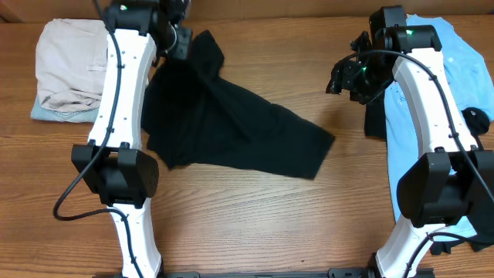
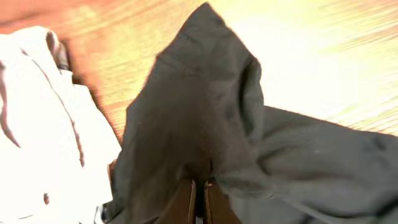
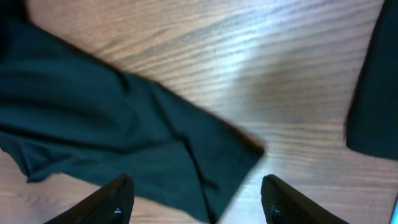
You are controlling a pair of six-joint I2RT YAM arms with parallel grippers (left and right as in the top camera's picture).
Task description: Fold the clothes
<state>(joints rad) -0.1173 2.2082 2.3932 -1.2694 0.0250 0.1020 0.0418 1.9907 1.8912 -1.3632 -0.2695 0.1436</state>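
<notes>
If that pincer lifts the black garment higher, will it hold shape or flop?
Probably flop: the black garment drapes in a peak from the left pincer. Likely light, since one pinch raises it. Pushed, it would probably bunch; it lies wrinkled.

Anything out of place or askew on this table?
Nothing spilled or damaged. The black cloth garment lies rumpled and diagonal across the wooden table, one corner pinched by the left gripper, which fits an unfinished fold.
</notes>
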